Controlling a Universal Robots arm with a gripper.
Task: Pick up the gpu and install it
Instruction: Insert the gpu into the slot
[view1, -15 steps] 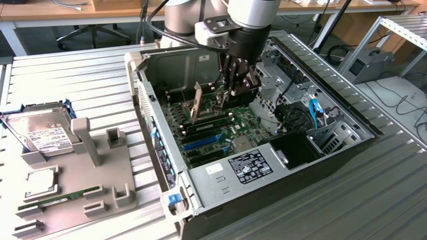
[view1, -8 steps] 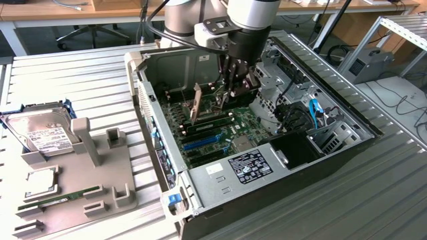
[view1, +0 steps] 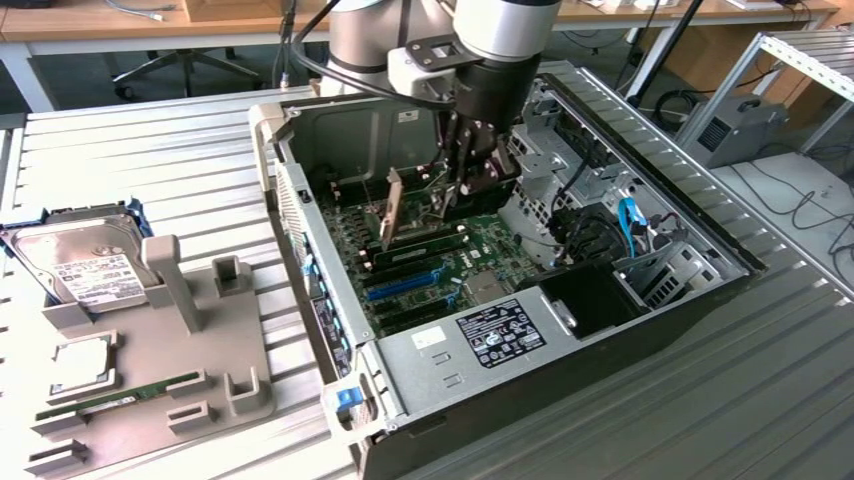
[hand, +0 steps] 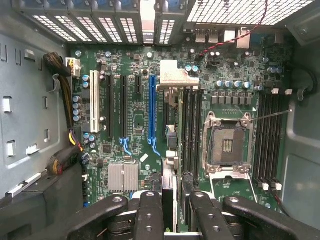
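We note the silver-and-black robot arm reaching down into the open grey metal computer case (view1: 441, 370) lying on its side on the ribbed metal table (view1: 160, 130). The black two-fingered gripper (view1: 461, 190) is pinching the gpu (view1: 392, 215), a thin flat card standing on edge with a silvery metal bracket (hand: 175, 76) at one end. In the wrist view we see the card edge-on, clamped between the black fingers (hand: 150, 210), hanging over the green motherboard (hand: 130, 60) just beside the long blue expansion slot (hand: 152, 107); we cannot tell whether it touches the board. The empty silver processor socket (hand: 227, 146) lies on the far side of the card from the blue slot. Outside the case, toward the exterior view's left, a grey plastic holder tray (view1: 200, 370) carries a silver hard drive with white label (view1: 87, 270), a square processor chip (view1: 80, 362) and a slim green memory stick (view1: 120, 398)
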